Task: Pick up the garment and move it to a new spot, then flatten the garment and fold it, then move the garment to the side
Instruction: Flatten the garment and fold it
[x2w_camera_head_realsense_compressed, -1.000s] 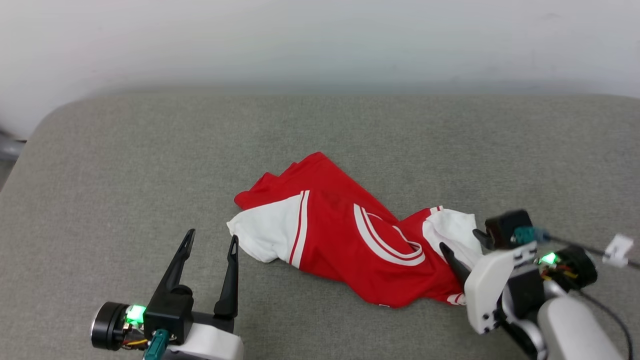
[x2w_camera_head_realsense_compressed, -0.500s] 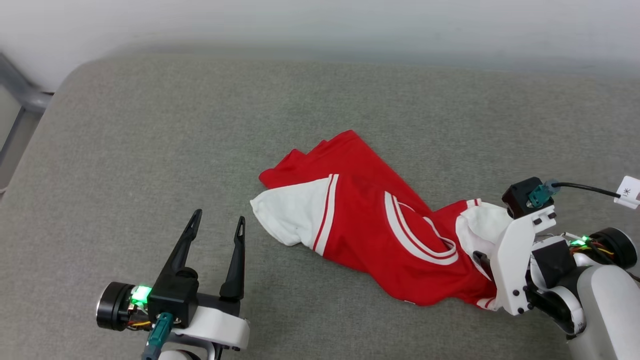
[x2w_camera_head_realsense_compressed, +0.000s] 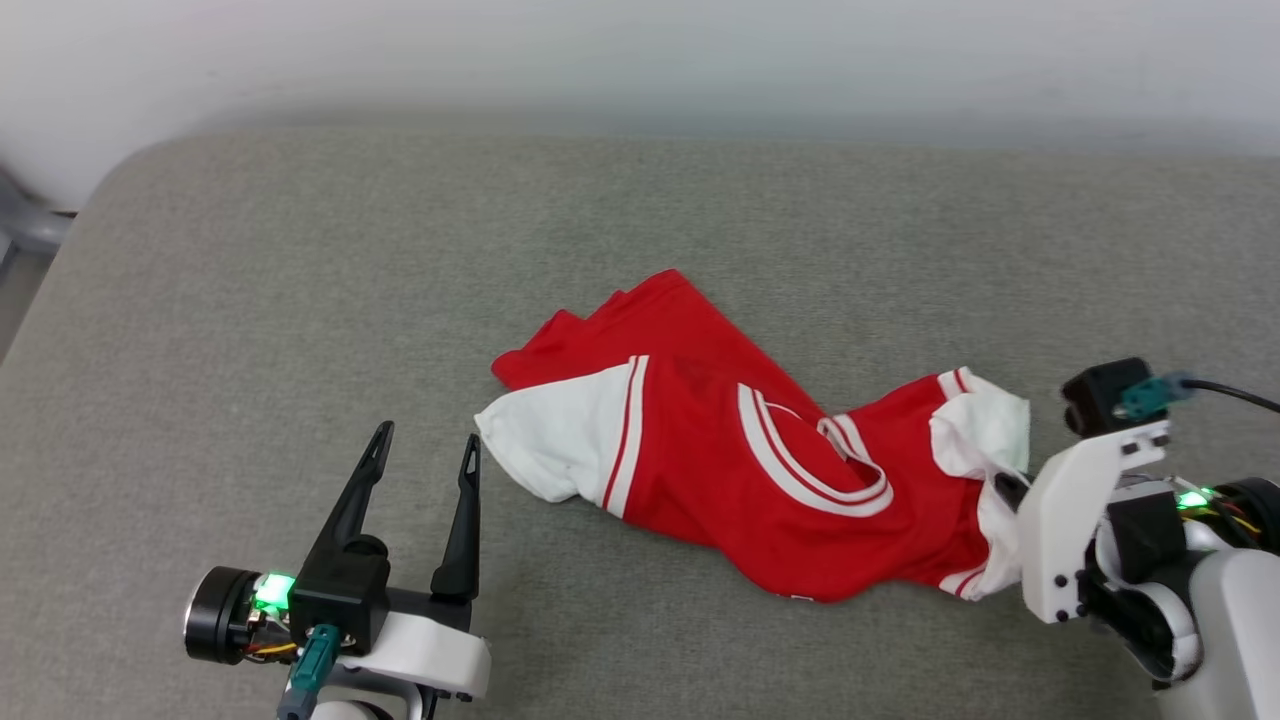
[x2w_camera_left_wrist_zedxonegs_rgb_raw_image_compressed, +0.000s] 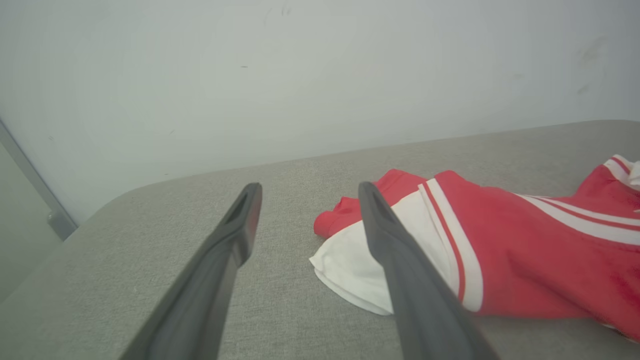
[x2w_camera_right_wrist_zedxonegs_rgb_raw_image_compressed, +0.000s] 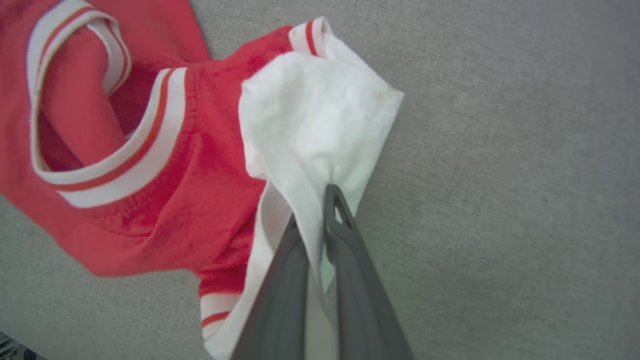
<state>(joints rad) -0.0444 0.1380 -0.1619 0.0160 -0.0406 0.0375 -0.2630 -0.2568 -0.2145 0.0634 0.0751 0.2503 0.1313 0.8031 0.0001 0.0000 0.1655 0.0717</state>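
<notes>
Sleeve at right drawn further right than half second ago, garment (x2w_camera_head_realsense_compressed: 700, 470) stretched longer. Left hand (x2w_camera_head_realsense_compressed: 428, 435): fingers wide, empty, just beside near white sleeve (x2w_camera_head_realsense_compressed: 550, 450). One garment, two sleeves, crumpled mid-surface (x2w_camera_head_realsense_compressed: 250, 300). Right hand (x2w_camera_right_wrist_zedxonegs_rgb_raw_image_compressed: 315, 210): wrist view shows fingers pinching far white sleeve; head view mostly hides pinch.

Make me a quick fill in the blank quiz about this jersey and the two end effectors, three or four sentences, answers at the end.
1. The right end effector is shut on the jersey's ____ sleeve.
2. The left end effector is ____, with nothing between its fingers.
3. The jersey's body is ____ in colour.
4. The jersey lies on a ____ fabric surface.

Missing words: white; open; red; grey.
</notes>
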